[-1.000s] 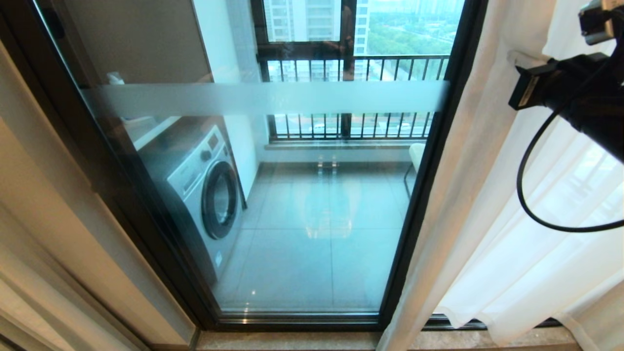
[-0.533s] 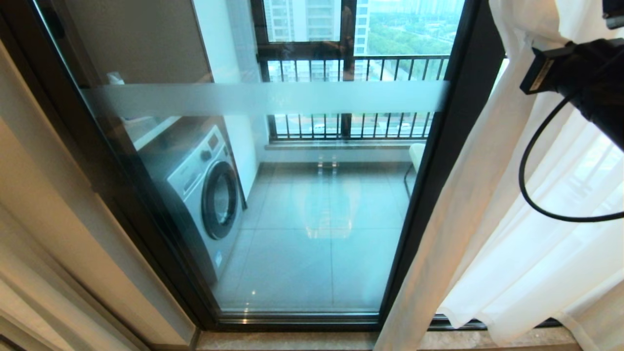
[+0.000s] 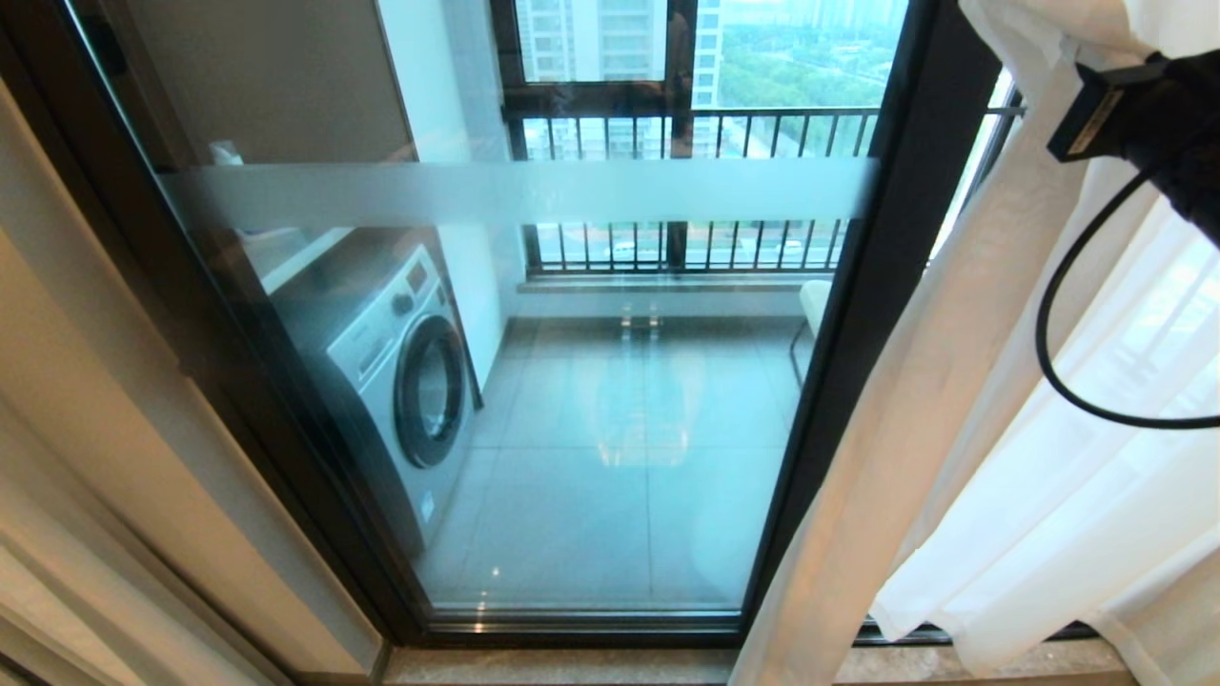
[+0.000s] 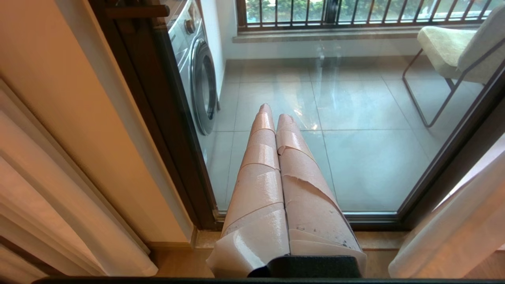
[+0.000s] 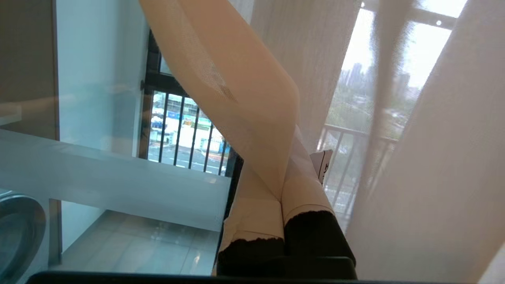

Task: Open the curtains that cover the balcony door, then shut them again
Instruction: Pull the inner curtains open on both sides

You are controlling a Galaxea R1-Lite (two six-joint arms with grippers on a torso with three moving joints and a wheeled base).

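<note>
The balcony door (image 3: 591, 457) is a glass panel in a dark frame (image 3: 858, 314) with a frosted band (image 3: 524, 191) across it. The sheer white curtains (image 3: 1001, 429) hang bunched at the right, past the frame's right post. My right arm (image 3: 1153, 124) reaches in at the upper right. In the right wrist view my right gripper (image 5: 282, 189) is shut on a fold of the curtains (image 5: 236, 90), which rises from between the taped fingers and hides their tips. My left gripper (image 4: 275, 112) hangs low before the glass, shut and holding nothing.
A washing machine (image 3: 400, 372) stands behind the glass on the left, and a chair (image 4: 453, 51) on the balcony's right. A black-barred railing (image 3: 686, 133) runs beyond. Cream drape folds (image 3: 57, 534) hang at the left of the door. A stone sill (image 3: 572, 667) runs below it.
My right arm has moved right and slightly up with the curtain edge in its grip. More of the dark right frame post and the railing beyond it now shows.
</note>
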